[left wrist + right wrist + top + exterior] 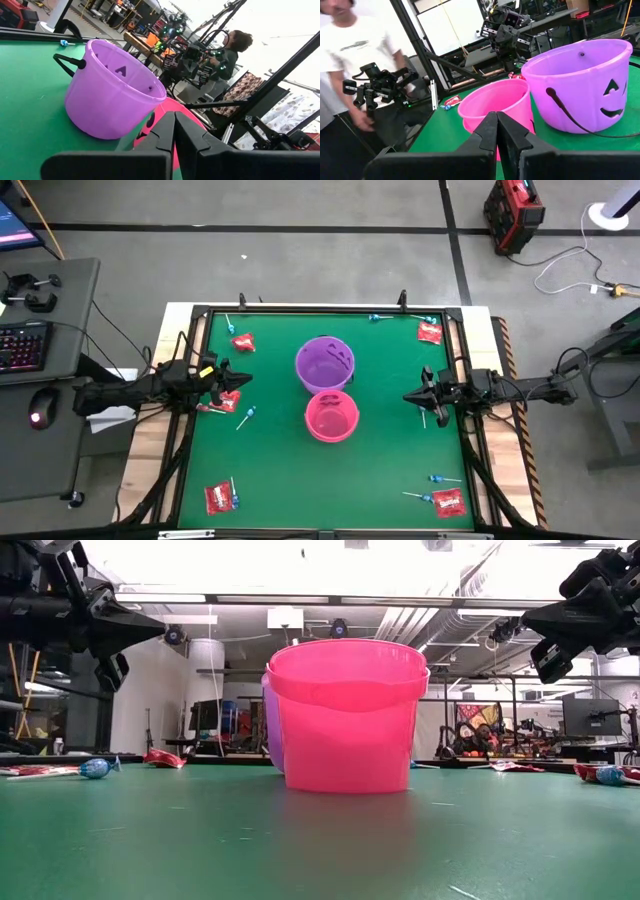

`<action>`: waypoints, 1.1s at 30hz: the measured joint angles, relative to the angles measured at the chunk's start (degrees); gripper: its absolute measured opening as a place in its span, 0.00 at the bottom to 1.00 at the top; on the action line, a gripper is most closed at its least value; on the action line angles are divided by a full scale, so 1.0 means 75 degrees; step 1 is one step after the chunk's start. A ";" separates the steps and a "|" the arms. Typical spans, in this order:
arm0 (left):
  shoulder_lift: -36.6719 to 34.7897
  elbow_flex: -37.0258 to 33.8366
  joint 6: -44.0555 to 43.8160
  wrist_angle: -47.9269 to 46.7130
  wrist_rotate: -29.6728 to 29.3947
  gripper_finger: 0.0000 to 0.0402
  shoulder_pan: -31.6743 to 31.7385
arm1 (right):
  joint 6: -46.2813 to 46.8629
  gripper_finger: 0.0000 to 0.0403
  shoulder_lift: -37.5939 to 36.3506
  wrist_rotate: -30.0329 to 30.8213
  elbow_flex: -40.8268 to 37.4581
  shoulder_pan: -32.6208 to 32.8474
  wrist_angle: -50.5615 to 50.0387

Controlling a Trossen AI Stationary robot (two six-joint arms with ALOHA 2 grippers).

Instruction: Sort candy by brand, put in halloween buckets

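Note:
The purple bucket [325, 364] and the pink bucket [331, 416] stand upright side by side at the table's middle, the pink one nearer. Red packets [243, 341] [430, 332] [219, 498] [449, 501] and blue-headed lollipops [245, 417] [445, 478] lie flat, scattered near the corners. One more red packet [230, 400] lies just below my left gripper [246, 379], which hovers shut left of the buckets [174, 118]. My right gripper [407, 396] hovers shut to their right [497, 116]. In the low view both grippers [158, 630] [527, 616] are well above the table.
A black frame [200, 310] borders the green mat [380, 460]. Further lollipops lie by the far edge [385, 317] [229, 325] and near my right gripper [424, 418]. A person [350, 55] and other gear stand beyond the table. Bare mat lies in front of the pink bucket.

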 joint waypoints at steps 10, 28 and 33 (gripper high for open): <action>-0.0002 0.0000 0.0000 0.0000 0.0000 0.00 0.0003 | 0.0000 0.00 0.0001 -0.0001 0.0000 0.0002 -0.0001; 0.1303 0.0986 -0.0292 0.0758 -0.0569 0.03 0.0012 | -0.0002 0.00 0.0003 -0.0003 0.0000 0.0001 -0.0001; 0.3887 0.3435 0.1366 -0.2458 -0.0602 0.15 0.0123 | 0.0000 0.00 0.0003 0.0000 0.0000 0.0003 -0.0001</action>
